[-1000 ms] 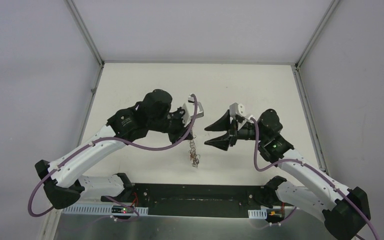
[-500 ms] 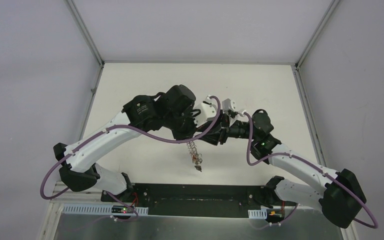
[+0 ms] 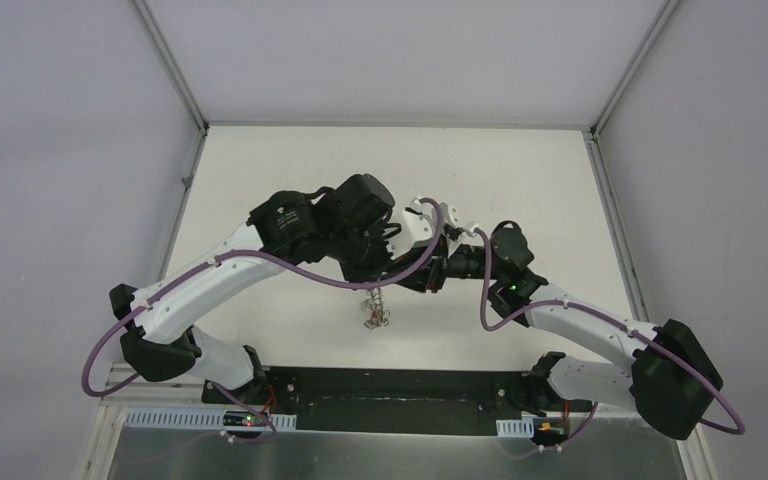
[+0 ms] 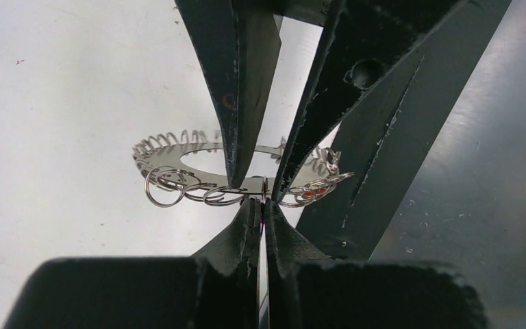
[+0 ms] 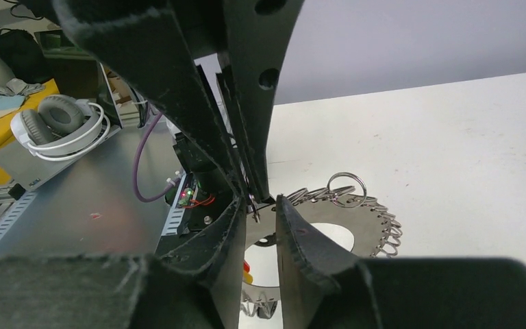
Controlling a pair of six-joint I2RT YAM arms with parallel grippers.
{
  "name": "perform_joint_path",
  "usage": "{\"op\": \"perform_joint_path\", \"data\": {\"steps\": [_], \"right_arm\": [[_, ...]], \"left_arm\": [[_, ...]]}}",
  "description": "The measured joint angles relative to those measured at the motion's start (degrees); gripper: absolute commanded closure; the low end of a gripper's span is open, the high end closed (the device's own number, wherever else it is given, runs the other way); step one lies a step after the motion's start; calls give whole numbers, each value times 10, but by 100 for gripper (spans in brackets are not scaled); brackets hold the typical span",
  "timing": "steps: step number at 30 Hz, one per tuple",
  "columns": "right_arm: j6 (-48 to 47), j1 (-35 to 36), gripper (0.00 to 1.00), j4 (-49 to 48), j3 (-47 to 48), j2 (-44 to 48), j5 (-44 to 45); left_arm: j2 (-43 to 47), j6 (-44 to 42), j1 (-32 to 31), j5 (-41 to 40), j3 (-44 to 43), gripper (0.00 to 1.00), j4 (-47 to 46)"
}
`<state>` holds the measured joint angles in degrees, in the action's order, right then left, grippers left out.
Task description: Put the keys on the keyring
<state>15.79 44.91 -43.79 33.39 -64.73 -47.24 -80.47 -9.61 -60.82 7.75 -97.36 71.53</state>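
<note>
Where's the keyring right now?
Top view: the keyring hangs over the table, centre, its edge gripped by the left pincer, the right pincer alongside.

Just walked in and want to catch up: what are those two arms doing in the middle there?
The left gripper is pinched shut on the rim of the keyring, holding it above the table. The right gripper has a fingertip on either side of the same rim, right beside that pinch. Whether it has actually clamped on is unclear.
</note>
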Motion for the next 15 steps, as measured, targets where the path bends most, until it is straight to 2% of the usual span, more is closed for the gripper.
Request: {"op": "perform_joint_path", "data": {"steps": [2, 5, 8, 15], "right_arm": [[0, 2, 78, -2, 0, -8, -2], [-1, 3, 93, -3, 0, -17, -8], [-1, 4, 100, -5, 0, -22, -17], [-2, 5, 100, -13, 0, -24, -29]], "left_arm": [[0, 0, 0, 0, 0, 100, -1], [1, -1, 0, 0, 7, 100, -5], [6, -2, 0, 0, 19, 100, -11], [31, -3, 0, 3, 47, 100, -37]]}}
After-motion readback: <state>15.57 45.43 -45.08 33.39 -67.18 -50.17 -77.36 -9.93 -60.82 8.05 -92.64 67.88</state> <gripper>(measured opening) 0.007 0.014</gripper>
